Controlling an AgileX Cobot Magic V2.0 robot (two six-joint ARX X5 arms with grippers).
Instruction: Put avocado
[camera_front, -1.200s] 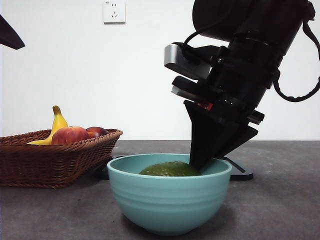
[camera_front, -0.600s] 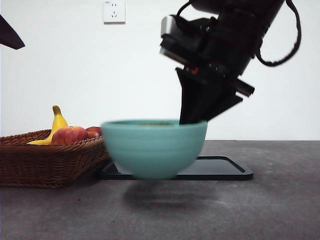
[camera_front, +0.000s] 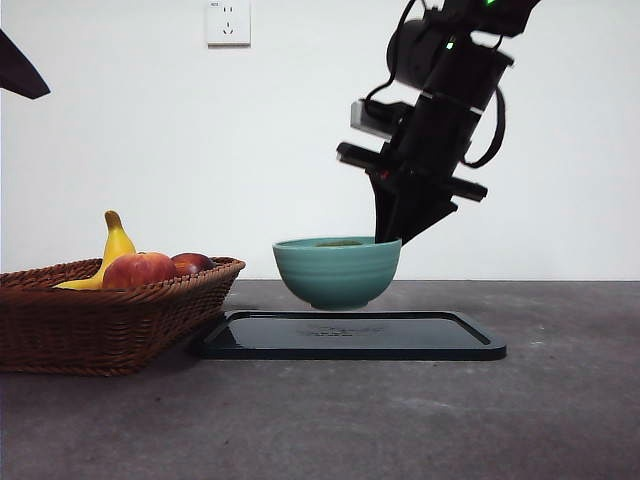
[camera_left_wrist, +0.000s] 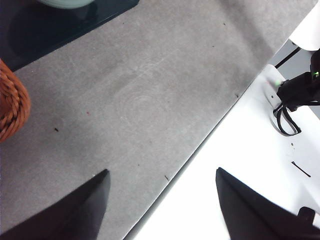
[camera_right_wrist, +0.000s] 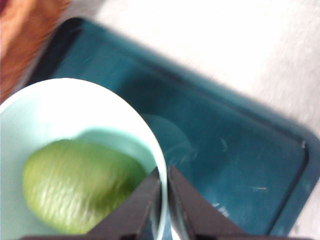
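Front view: the right gripper (camera_front: 388, 240) was clamped on the rim of the teal bowl (camera_front: 337, 273), at centre frame, holding it just above the black tray (camera_front: 349, 335). One second earlier the bowl sat large in the lower centre foreground on the table (camera_front: 560, 400); half a second earlier it was lifted and blurred in transit. It had since been carried back over the tray, well off the near table.

The avocado (camera_right_wrist: 77, 184) lay inside the bowl; in the right wrist view it filled the lower left, with the jaws pinching the bowl wall between them at bottom centre. From the front only a dark sliver showed above the rim.

Judgement: transfer nearly complete; the bowl still needed lowering onto the tray before release.

The wicker basket (camera_front: 100, 325), with banana (camera_front: 116, 245) and apple (camera_front: 139, 270), stood unchanged at left. The left gripper (camera_left_wrist: 160, 210) waited spread apart, empty, over the table edge.
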